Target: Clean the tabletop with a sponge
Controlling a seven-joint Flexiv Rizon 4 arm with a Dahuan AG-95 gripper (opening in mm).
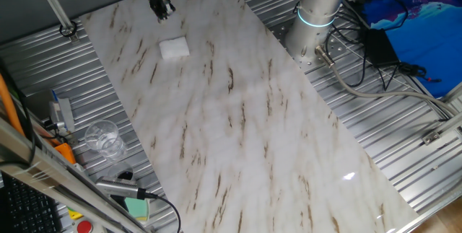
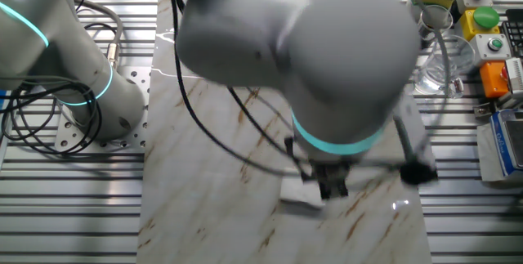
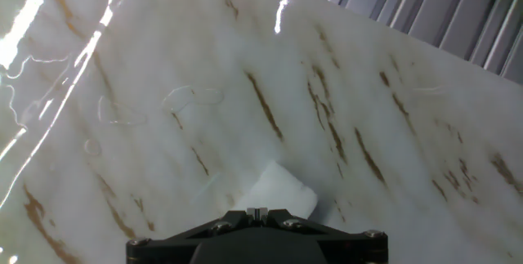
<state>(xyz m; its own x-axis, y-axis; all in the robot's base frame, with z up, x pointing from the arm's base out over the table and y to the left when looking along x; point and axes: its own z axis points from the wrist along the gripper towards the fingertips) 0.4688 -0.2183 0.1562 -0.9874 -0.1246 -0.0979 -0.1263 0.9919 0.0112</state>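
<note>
The tabletop point(image 1: 253, 132) is a long white marble-look slab with brown veins. The sponge point(image 1: 174, 48), a small white soft block, lies flat on its far end. My gripper point(image 1: 161, 6) hangs above the slab just beyond the sponge, apart from it. In the other fixed view the gripper point(image 2: 331, 185) is over the slab, with the sponge point(image 2: 299, 193) beside its tips. In the hand view the fingertips point(image 3: 257, 212) are closed together with nothing between them, and the sponge point(image 3: 279, 189) lies on the slab point(image 3: 163, 133) just ahead.
A ribbed grey metal surface point(image 1: 404, 139) surrounds the slab. A clear glass point(image 1: 103, 138), a green block point(image 1: 136, 206) and tools lie to the slab's left. The robot base point(image 1: 316, 13) and cables point(image 1: 361, 74) are on the right. Thin wet marks point(image 3: 192, 96) show on the slab.
</note>
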